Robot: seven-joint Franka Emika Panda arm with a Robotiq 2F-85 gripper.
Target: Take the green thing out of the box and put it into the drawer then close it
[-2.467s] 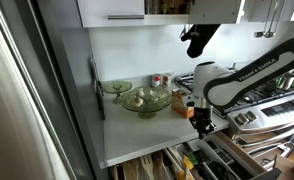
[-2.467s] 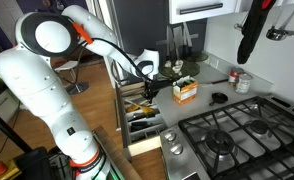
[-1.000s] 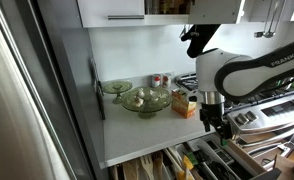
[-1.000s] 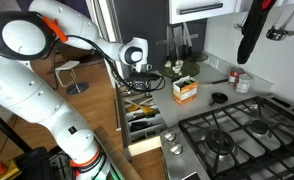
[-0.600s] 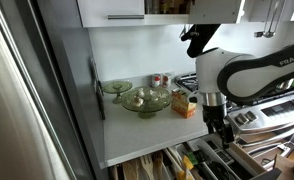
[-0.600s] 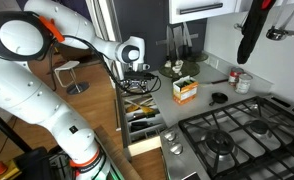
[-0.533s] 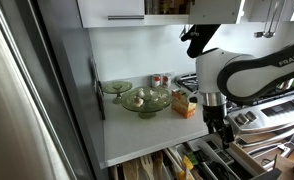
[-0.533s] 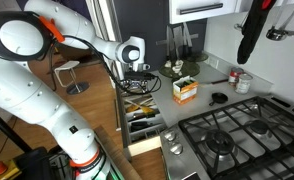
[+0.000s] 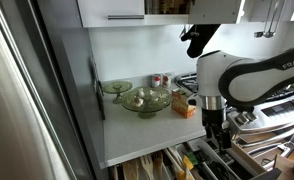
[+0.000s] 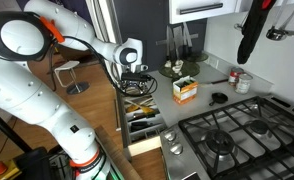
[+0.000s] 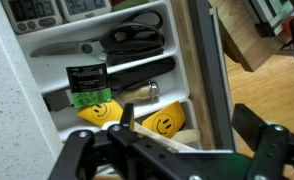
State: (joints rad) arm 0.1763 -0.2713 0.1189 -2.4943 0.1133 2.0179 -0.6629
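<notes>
- The end effector [image 11: 172, 152] hangs released, fingers spread wide, over the open drawer [image 11: 183, 75].
- In the wrist view, the green thing [image 11: 87, 92], black across its upper part, lies in a drawer compartment, below the scissors [image 11: 137, 38] and just above yellow smiley-face items [image 11: 163, 122].
- In both exterior views, the box [image 10: 185, 91] stands on the bench [image 9: 152, 130], apart from the end effector.

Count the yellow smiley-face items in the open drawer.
2. In the wrist view, one smiley item lies mid-compartment; the other smiley item is beside it, nearer the drawer's wooden wall. The gripper covers the frame's bottom, so more may be hidden.
</notes>
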